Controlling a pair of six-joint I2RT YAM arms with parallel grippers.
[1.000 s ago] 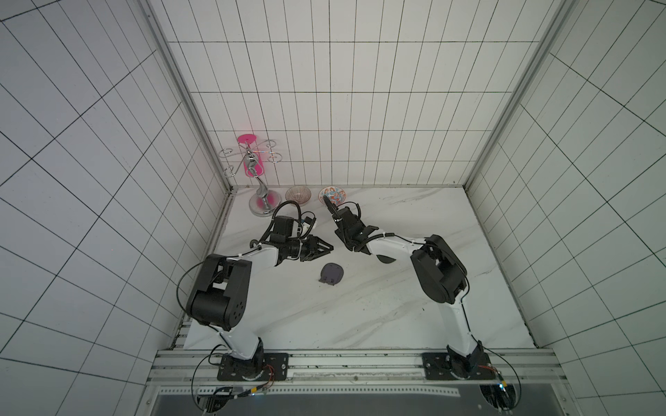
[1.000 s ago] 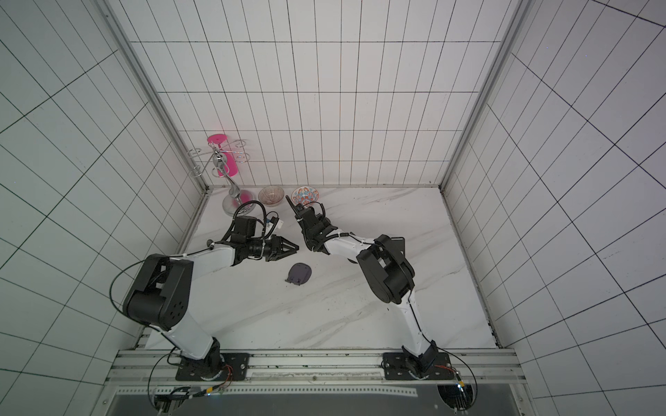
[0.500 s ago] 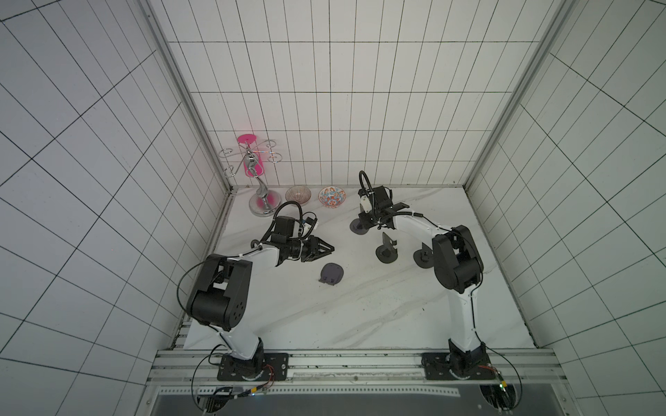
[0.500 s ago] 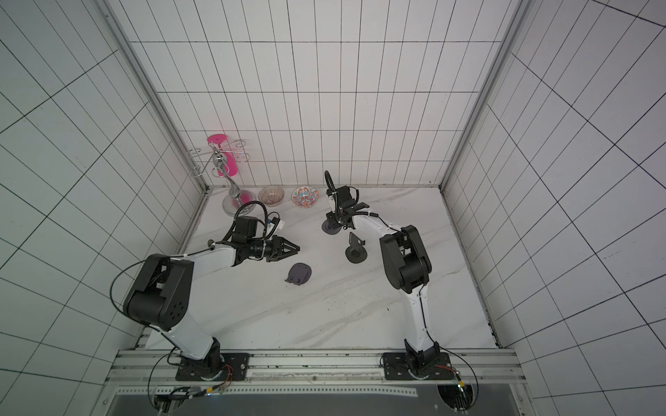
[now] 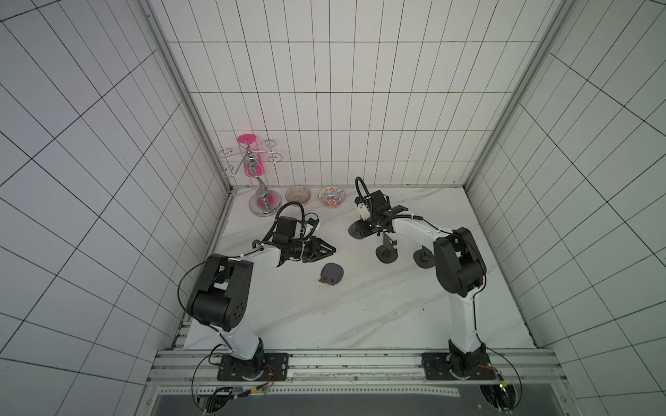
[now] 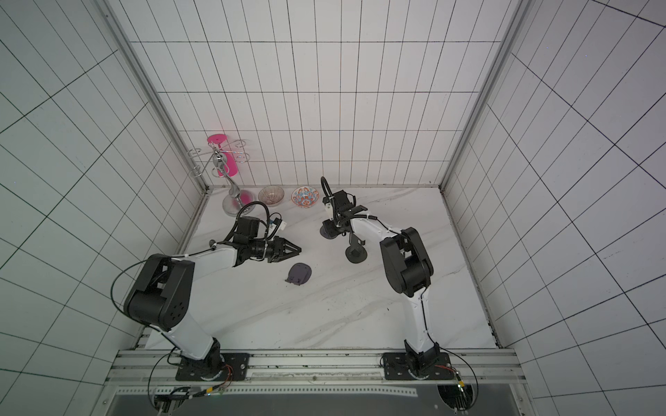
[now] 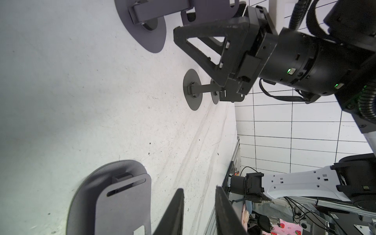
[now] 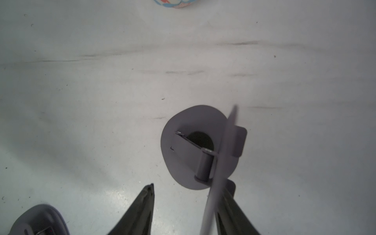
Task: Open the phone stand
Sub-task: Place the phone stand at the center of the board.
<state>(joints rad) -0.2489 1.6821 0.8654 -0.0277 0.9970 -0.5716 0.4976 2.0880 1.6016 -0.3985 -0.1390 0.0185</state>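
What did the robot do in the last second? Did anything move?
The right gripper swung away from the patterned bowl toward its own side, then opened its jaws. An unfolded stand now sits under them, apparently let go. The left gripper, open, the folded stand and the bowl stayed where they were.

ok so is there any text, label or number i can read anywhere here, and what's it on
No readable text in any view.
Small white tag by the left arm's wrist camera: too small to read.
Red-and-blue patterned round bowl: decoration only, no lettering.
Flat folded grey phone stand: no marks visible.
Unfolded grey phone stand: no marks visible.
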